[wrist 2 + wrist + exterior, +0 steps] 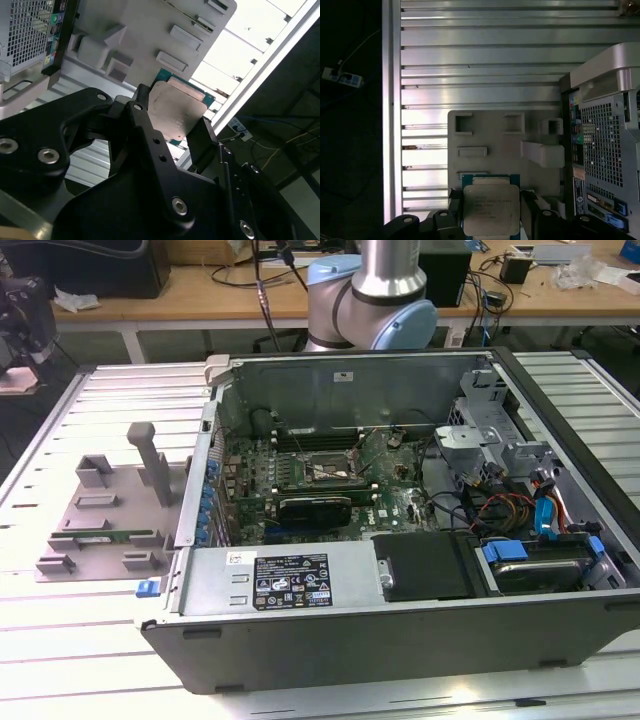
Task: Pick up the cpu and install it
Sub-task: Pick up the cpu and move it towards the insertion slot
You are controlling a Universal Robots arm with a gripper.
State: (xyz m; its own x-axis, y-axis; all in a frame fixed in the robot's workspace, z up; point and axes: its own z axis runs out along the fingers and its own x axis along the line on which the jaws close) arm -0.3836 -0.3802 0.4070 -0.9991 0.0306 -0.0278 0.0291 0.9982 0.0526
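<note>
Grip: my gripper (175, 117) is clamped on the cpu (491, 210), one finger on each of two opposite edges.
Cpu: held off the surface, metal top towards my wrist, over the grey holder tray (485, 127).
Socket (318, 470): inside the open computer case (400, 625), to the exterior view's right of the tray, well apart from the cpu.

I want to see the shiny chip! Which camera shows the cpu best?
The first wrist view: the cpu faces the camera flat, held in the gripper. The second wrist view sees it tilted, partly behind the gripper. The exterior view looks into the computer case.
</note>
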